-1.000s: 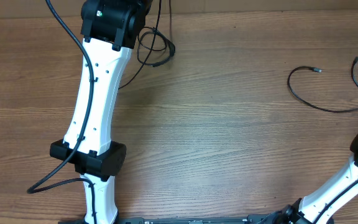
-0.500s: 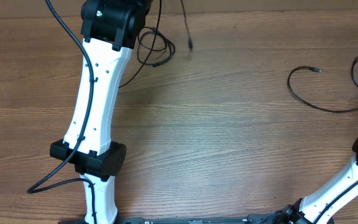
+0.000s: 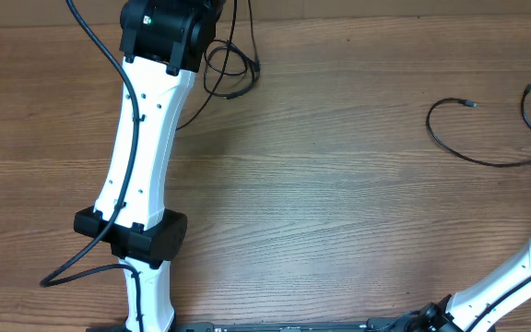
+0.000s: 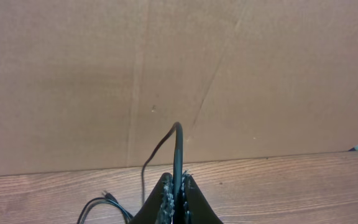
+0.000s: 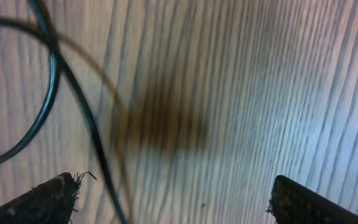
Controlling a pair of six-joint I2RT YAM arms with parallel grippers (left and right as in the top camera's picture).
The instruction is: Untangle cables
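The left gripper [image 4: 176,183] is pinching one strand [image 4: 178,140] of the cables [image 3: 227,72], its fingers pressed together with only the cord between them. Above the fingers the strand is rising, arching over, and dropping back toward the table [image 3: 321,203] in front of a brown cardboard wall [image 4: 73,74] that is standing along the table's far edge. In the overhead view the same strand is running up and out of the picture at that far edge.

The rest of the small looped bundle is lying on the table near its far edge, just beside the black wrist of the left arm [image 3: 146,138]. That wrist is leaving the bundle's left side in view from above. The white arm is stretching from the table's near edge to its far edge, with a thicker black wire [image 3: 129,101] running along it.

Toward the table's right edge, well apart from the bundle, a long strand [image 3: 430,122] is lying in an open curve. A shorter strand [image 3: 525,109] is lying just beside it, nearer the edge.

The right gripper [image 5: 173,208] is hovering low over that part of the table with its fingers [image 5: 48,199] spread wide and gripping nothing. Its blurred view is showing black cord [image 5: 53,74] curving over the wood and one line of it passing between the fingers near the left one. The right arm [image 3: 514,272] is entering at the table's near right corner.
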